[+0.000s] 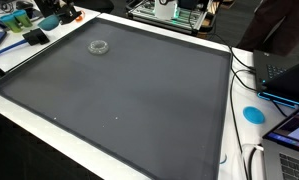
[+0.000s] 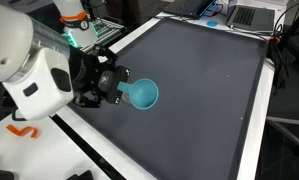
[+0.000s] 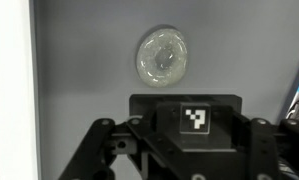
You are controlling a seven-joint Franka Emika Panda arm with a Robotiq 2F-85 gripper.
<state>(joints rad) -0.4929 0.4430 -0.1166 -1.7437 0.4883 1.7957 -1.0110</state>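
With the gripper (image 2: 117, 88) holding a teal scoop just beside the small round dish (image 2: 142, 95), which sits on the dark mat (image 2: 209, 80) near its edge, the approach probably wants slow, centred alignment over the rim.

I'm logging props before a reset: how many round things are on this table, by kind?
Small bowl: 1, on the dark mat, close to the gripper
Blue disc: 1, on the white table beside the mat
Total: 2
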